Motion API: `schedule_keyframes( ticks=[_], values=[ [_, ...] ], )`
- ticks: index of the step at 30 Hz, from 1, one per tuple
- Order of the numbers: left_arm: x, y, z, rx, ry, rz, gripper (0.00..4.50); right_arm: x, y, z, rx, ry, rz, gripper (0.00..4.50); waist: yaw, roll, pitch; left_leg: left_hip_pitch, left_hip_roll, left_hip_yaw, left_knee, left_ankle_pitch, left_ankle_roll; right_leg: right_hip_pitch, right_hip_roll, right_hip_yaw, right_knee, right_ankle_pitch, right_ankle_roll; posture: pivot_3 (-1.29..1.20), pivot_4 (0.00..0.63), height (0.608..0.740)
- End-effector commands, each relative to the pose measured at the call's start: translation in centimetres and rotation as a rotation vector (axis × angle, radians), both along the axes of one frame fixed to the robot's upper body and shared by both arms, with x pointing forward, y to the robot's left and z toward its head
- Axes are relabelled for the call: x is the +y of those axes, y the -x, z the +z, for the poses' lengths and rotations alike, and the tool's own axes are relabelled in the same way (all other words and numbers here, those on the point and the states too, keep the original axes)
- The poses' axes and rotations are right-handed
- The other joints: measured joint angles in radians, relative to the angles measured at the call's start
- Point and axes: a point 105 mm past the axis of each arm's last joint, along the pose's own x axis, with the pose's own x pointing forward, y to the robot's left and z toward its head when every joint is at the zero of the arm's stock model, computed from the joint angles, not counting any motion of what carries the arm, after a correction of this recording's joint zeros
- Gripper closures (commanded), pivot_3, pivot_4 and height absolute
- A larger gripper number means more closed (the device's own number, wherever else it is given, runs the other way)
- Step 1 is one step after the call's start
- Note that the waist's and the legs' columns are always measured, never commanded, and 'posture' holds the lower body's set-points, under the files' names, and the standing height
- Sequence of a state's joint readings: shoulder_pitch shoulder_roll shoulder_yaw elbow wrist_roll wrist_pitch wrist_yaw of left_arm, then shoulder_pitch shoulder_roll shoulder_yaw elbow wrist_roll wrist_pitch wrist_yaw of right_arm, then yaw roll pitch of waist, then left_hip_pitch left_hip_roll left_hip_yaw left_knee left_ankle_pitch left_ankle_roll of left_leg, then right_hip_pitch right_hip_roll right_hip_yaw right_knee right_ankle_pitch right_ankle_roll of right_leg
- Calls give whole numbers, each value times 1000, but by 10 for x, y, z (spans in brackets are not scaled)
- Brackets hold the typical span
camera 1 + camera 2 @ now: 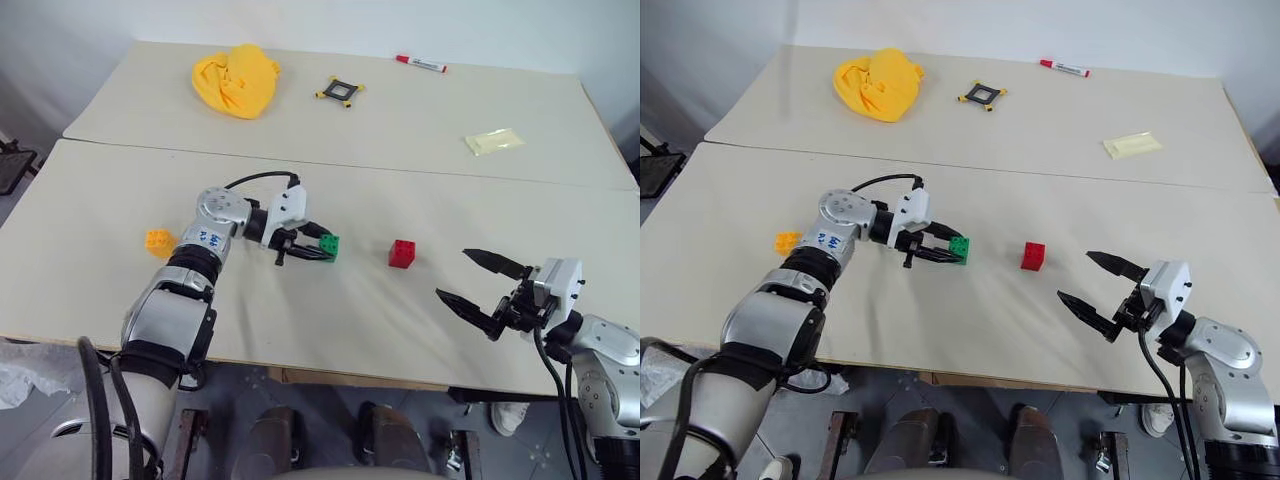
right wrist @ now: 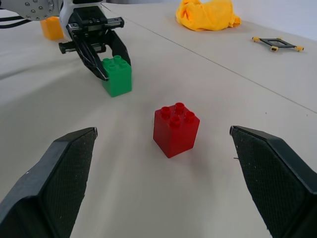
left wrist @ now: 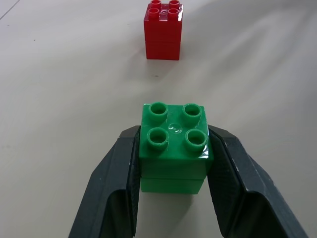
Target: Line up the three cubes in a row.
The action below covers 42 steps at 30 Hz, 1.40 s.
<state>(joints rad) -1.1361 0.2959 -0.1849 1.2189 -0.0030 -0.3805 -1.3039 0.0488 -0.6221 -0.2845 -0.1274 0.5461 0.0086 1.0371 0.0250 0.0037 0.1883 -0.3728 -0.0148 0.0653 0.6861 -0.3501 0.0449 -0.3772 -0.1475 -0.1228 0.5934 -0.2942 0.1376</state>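
Head camera, both eyes: the left pincer is clamped on the green cube, low over the counter, between the orange-yellow cube on the robot's left and the red cube on its right. The three already sit close to one line across the counter; green looks much nearer red than orange-yellow. The right pincer stands wide apart, empty, near the counter's front edge, well clear of red.

Left wrist: both fingers grip the green cube's side faces squarely, studs up, cube not tilted. The red cube stands straight ahead along the pincer's axis, apart from green.

Right wrist: the red cube is centred between the spread fingers, further off; behind it is the green cube in the other pincer, with orange-yellow farther back. From here the three read as a rough diagonal line.

Judgement: step in hand is placing green. To do it well:
- Set it down flat before letting go.
- Keep its faces parallel to red's.
- Match the gaps on both sides.
- Part the fingers slowly and withdraw straight back, so a pad does not drag the cube out of line.
- Risk: nudging red if pushed too far forward.
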Motion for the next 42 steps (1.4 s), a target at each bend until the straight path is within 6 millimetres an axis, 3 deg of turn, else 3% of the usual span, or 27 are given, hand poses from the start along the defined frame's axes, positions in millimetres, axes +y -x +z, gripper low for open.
schedule_keyframes(
  ticks=[1, 3, 10, 11, 16, 18, 20, 22, 25, 27, 28, 31, 34, 38, 42],
  values=[
    [-4, -1, 8, -9, 16, -17, 3016, -1, 6, 12, -37, -4, 18, 0, -1, 0, 0, 0, 0, 0, 0, 0, 0, 0, 0, 0, 0, 0, 0, 0, 150, 740],
    [-4, -1, 6, -9, 9, -13, 3016, -1, 7, 10, -29, -4, 27, 0, -1, 0, 0, 0, 0, 0, 0, 0, 0, 0, 0, 0, 0, 0, 0, 0, 150, 740],
    [-2, -6, 18, -31, 58, 17, 866, 3, 10, 9, -25, 2, 65, 0, 0, 0, 0, 0, 0, 0, 0, 0, 0, 0, 0, 0, 0, 0, 0, 0, 150, 740],
    [8, -6, 32, -59, 102, 15, 609, 10, 6, 10, -44, 7, 90, 0, -1, 0, 0, 0, 0, 0, 0, 0, 0, 0, 0, 0, 0, 0, 0, 0, 150, 740],
    [53, 1, 75, -204, 245, 46, 443, 38, -6, 19, -72, -15, 192, 0, -24, -1, 0, 0, 4, -1, 1, 0, 0, -2, 1, 0, 2, 0, 0, 0, 150, 740],
    [79, 9, 87, -254, 322, 129, 75, 51, -10, 25, -81, -32, 241, 0, -37, 0, 0, 1, 5, 0, 0, 0, 0, -2, 1, 1, 2, 0, 0, 0, 150, 740],
    [100, 19, 90, -294, 362, 216, 33, 60, -11, 29, -93, -40, 278, 0, -41, 0, 0, 3, 6, -1, 0, 0, 0, -2, 0, 0, 3, 0, 0, 0, 150, 740],
    [138, 36, 87, -283, 431, 400, 33, 74, -13, 34, -118, -44, 330, 0, -44, 0, 0, 2, 5, -3, 1, 0, 0, -1, 0, -1, 4, 0, 0, 0, 150, 740],
    [176, 59, 81, -264, 489, 610, 33, 86, -14, 39, -138, -50, 377, 0, -53, 0, 0, 2, 5, -4, 2, 0, 0, -2, -1, 0, 6, 0, 0, 0, 150, 740],
    [209, 84, 67, -237, 544, 819, 33, 97, -13, 44, -156, -53, 425, 0, -52, 0, 0, 2, 5, -5, 2, 0, -1, -1, -1, 0, 6, 0, 0, 0, 150, 740],
    [216, 92, 64, -226, 554, 870, 33, 99, -14, 45, -160, -53, 437, 0, -50, 0, 0, 2, 6, -6, 3, -1, -1, -1, -1, 1, 6, 0, -1, 0, 150, 740],
    [258, 129, 31, -249, 531, 1157, 33, 112, -11, 54, -174, -49, 514, 0, -41, 1, 0, 3, 5, -9, 5, -2, -2, 1, -1, 4, 7, 0, -1, 0, 150, 740],
    [275, 161, 7, -231, 524, 1339, 33, 118, -9, 60, -207, -46, 550, 0, -30, 0, 0, 3, 5, -10, 6, -3, -2, 2, -1, 6, 6, -1, -1, 0, 150, 740],
    [283, 188, -13, -193, 548, 1492, 33, 122, -7, 60, -229, -17, 586, 0, -14, -1, -1, 2, 5, -11, 7, -5, -2, 2, -1, 7, 6, -1, -2, 0, 150, 740],
    [278, 192, -19, -177, 592, 1551, 33, 121, -7, 60, -232, -14, 588, 0, -12, -2, -1, 2, 5, -10, 8, -6, -3, 2, -1, 9, 5, -1, -2, 0, 150, 740]
  ],
)
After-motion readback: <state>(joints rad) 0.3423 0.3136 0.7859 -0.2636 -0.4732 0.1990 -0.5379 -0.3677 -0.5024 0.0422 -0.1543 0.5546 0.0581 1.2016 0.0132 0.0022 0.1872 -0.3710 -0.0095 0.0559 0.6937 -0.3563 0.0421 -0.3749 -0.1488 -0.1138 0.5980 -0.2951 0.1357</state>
